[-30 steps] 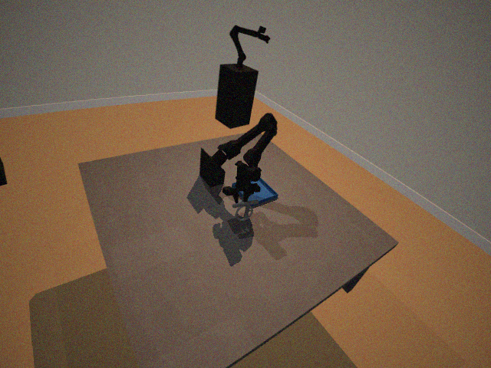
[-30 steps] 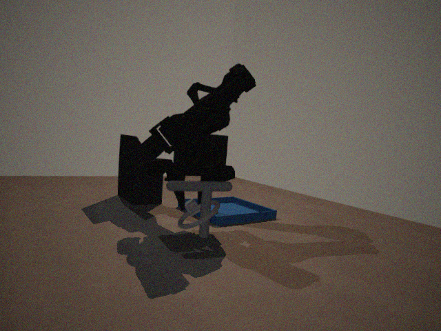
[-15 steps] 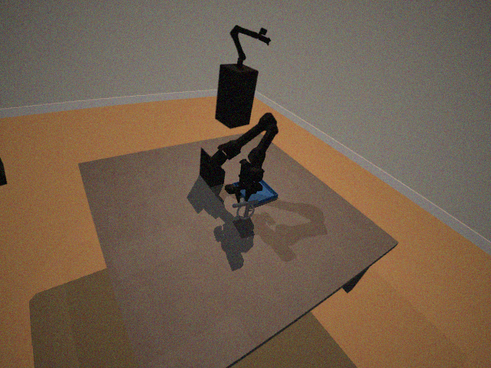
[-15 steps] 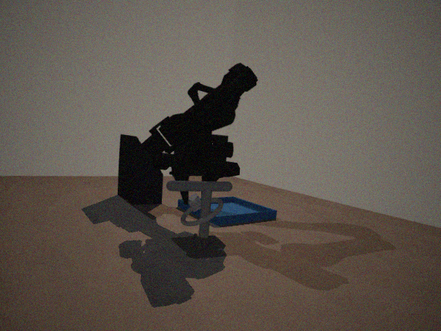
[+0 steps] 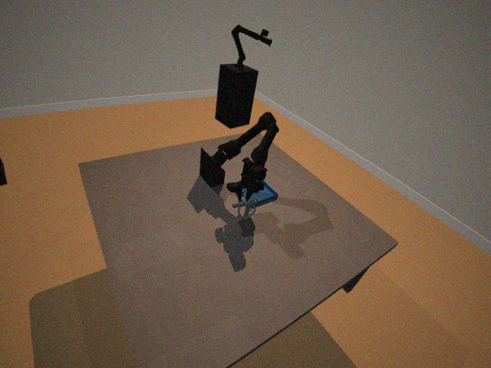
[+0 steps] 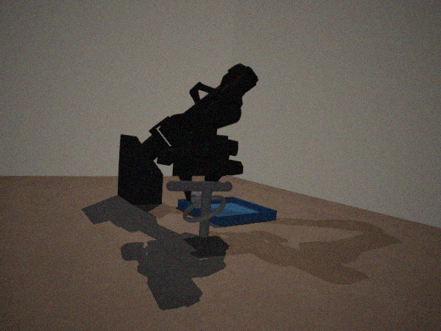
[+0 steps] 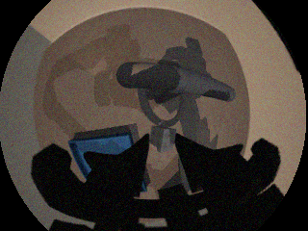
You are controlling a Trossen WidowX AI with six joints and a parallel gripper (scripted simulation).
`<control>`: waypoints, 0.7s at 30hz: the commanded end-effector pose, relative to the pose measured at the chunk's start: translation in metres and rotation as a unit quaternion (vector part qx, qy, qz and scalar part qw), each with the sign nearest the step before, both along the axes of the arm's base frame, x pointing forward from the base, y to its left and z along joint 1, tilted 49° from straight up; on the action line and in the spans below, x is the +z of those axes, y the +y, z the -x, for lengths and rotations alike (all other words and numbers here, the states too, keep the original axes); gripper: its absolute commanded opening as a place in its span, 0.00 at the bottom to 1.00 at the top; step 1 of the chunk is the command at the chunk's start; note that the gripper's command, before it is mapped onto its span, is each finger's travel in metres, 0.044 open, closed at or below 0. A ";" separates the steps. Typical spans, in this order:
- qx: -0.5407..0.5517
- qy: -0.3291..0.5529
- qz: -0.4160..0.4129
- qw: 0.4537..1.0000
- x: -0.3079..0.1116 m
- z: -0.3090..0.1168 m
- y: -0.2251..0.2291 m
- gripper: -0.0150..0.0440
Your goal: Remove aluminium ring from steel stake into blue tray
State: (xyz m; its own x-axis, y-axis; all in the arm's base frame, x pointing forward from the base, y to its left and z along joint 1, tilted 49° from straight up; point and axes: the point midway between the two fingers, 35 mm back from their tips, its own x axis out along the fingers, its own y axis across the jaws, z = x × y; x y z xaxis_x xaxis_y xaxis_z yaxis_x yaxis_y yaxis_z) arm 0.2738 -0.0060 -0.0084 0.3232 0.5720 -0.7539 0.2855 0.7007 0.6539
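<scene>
The claw [image 5: 242, 198] [image 6: 198, 199] [image 7: 162, 137] is closed on the tab [image 7: 164, 138] of the ring [image 5: 244, 217] [image 6: 218, 212] [image 7: 150, 115], with its 2 fingertips on either side. The tab likely serves as the handle, since it sticks out clear of the stake [image 5: 247, 209] [image 6: 203, 214] and leaves the fingers room.

The ring hangs off the surface [image 5: 178, 238] [image 6: 64, 270] [image 7: 192, 29], tilted, around the stake's post and below the stake's cross-bar [image 5: 238, 205] [image 6: 185, 185] [image 7: 204, 87]. So it is lifted but not free: 1 bar, wider than the post on both sides, shuts the way straight up. That is probably why the ring is held at a slant, so that 1 end of the bar can pass through the hole before the other.

The tray [image 5: 271, 192] [image 6: 249, 220] [image 7: 103, 141] sits on the surface beside the stake, near it, so the carry afterwards should be short. The next move seems to call for more tilt and a sideways shift to thread the ring over 1 bar end. A straight pull could jam it against the bar or twist the tab between the fingers. Laying it flat in the tray and letting go remain to be done.
</scene>
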 end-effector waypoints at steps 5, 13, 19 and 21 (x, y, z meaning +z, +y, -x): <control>0.001 0.003 0.020 1.000 0.007 -0.002 -0.001 0.25; 0.003 0.008 0.034 0.999 0.013 -0.003 0.000 0.25; 0.004 0.010 0.039 0.999 0.014 -0.004 0.000 0.25; 0.005 0.012 0.045 0.999 0.017 -0.004 0.000 0.25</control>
